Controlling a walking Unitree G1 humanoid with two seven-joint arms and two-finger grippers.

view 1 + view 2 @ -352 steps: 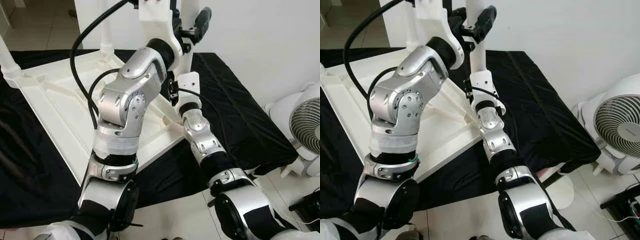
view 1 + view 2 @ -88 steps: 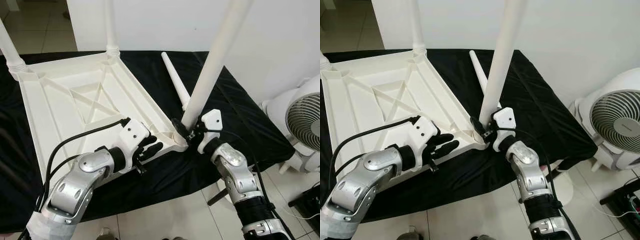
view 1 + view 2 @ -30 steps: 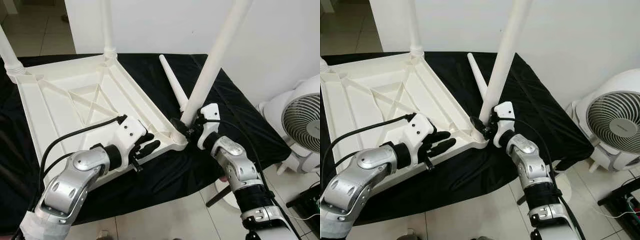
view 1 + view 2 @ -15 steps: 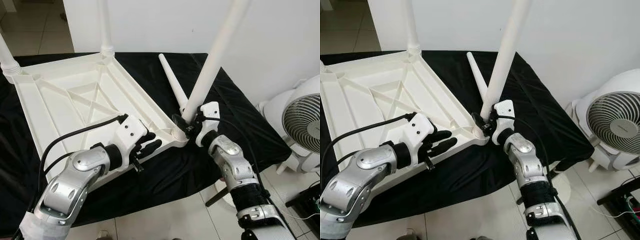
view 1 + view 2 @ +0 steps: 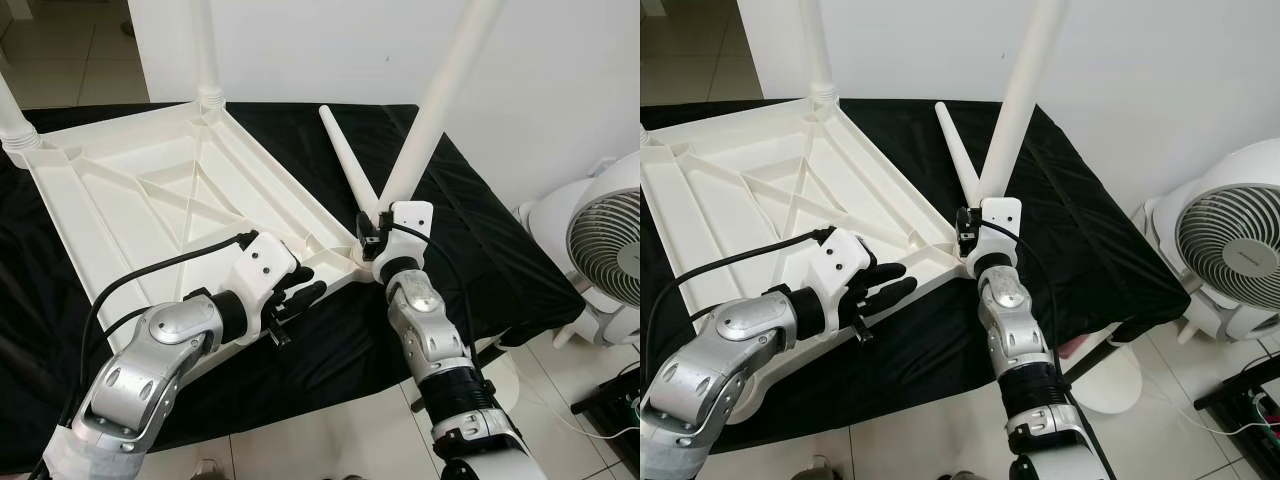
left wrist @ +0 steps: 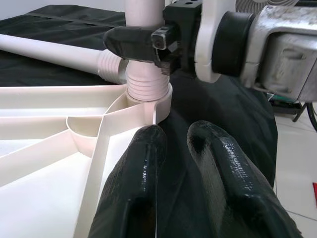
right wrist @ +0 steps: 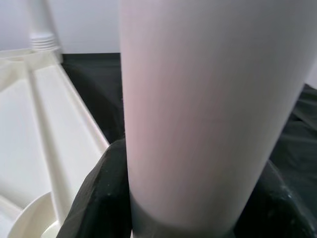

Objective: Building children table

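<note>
Tabletop (image 5: 150,200) lies upside down on the black-draped bench (image 5: 470,220), two legs already standing at its far corners. The right gripper (image 5: 372,232) is clenched around a third leg (image 5: 425,120) at its threaded base, which sits in the near right corner socket (image 6: 147,96) but leans right. The left gripper (image 5: 295,290) hovers above the near rim, fingers (image 6: 136,178) slightly parted, seemingly holding nothing. A spare leg (image 5: 345,165) lies beside. Tilted, the threads could cross and jam.
</note>
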